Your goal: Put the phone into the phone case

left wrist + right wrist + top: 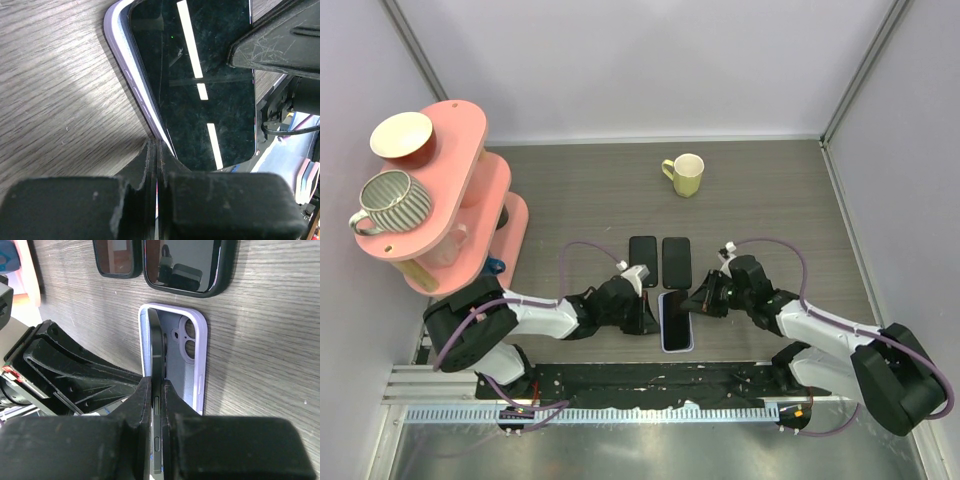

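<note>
The right claw (158,386) fills the foreground of its wrist view, its black fingers pinched narrow on the raised long edge of the slim black slab phone (155,340). The phone shows edge-on here. It is tilted rather than flat, with its left long edge down against the left wall of the lavender soft-plastic phone case (202,345). Its right long edge is raised, so the case's pale floor and camera cut-out lie bare to the right of it.

The case lies flat on the grey wood-grain tabletop (770,220), between the two arms. Its long axis runs straight away from the arm bases, and the phone's long axis is parallel to it.

The left claw (156,150) is closed tight, its tips at the case's left long rim, just beside the phone's seated edge. Whether it pinches the lip or only presses against it cannot be told.

The coming move turns on that hinge line. The phone has to swing down about its long axis toward the right arm's side, until the raised edge passes inside the right wall. The right claw, which has the phone, is the one placed to do this. The left looks set to keep the case from sliding.
</note>
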